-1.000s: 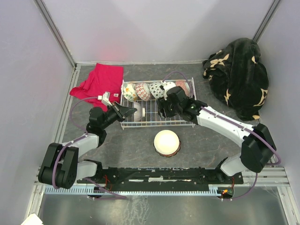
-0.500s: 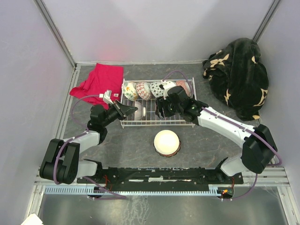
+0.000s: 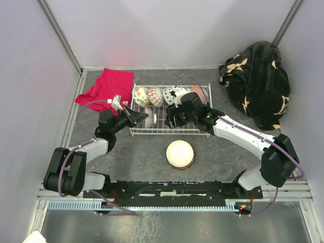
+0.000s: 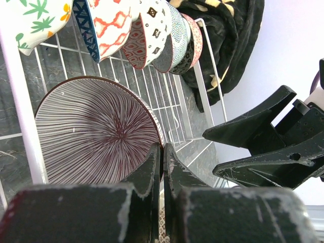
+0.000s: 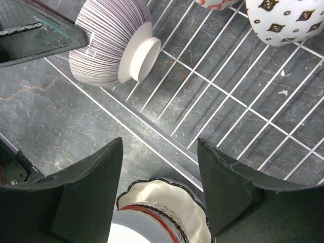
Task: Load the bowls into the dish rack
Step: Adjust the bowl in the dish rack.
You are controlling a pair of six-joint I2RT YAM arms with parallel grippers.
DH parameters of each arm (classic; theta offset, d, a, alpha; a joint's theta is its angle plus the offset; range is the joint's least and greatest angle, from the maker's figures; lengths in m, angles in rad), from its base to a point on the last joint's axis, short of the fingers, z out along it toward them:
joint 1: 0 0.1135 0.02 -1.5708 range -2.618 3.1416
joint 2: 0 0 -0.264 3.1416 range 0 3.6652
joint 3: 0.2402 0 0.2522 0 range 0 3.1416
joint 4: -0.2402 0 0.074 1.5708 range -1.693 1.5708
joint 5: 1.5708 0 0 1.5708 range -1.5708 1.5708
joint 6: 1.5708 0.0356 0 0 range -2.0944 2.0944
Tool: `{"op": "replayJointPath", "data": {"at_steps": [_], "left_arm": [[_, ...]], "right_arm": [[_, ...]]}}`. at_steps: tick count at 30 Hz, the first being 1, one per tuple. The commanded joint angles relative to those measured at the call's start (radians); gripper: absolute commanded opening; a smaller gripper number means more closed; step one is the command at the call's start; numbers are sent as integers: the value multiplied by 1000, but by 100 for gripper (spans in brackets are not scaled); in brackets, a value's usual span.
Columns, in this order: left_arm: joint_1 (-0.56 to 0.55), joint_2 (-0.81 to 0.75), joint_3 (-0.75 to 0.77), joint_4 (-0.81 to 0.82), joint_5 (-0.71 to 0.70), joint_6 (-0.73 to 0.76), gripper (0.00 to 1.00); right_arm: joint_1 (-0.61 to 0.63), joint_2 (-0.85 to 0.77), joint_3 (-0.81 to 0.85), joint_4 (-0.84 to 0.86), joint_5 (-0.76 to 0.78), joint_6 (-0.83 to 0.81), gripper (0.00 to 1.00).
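Holds the striped bowl (image 5: 104, 43) a little farther back in the dish rack (image 3: 167, 133) than a second ago, left gripper (image 3: 145, 117) jaws clamped on its rim. Puts the right gripper (image 5: 159, 149) farther left by the rack's near edge, jaws apart and empty. Shows a white wire rack mid-table (image 3: 126, 154), patterned bowls (image 3: 162, 96) standing on edge along its far side, the striped one tipped on its side at the left end.
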Motion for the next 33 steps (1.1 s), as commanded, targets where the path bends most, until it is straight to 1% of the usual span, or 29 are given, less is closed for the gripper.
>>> {"op": "replayJointPath", "data": {"at_steps": [1,3,6,12,22,33], "left_arm": [[11,118,-75,-312,-116,113,3],[11,120,-76,-312,-118,114,3],[11,113,-75,-325,-125,118,8],[11,68,-56,-419,-168,151,12],[12,-12,-12,-571,-234,199,13],[12,-21,27,-676,-275,245,13]], "right_arm": [[2,2,10,39,-4,5,68],[2,7,12,36,0,6,68],[1,11,13,34,4,4,68],[1,23,20,26,16,4,68],[2,50,35,-7,79,-5,69],[2,56,42,-29,112,-4,69]]}}
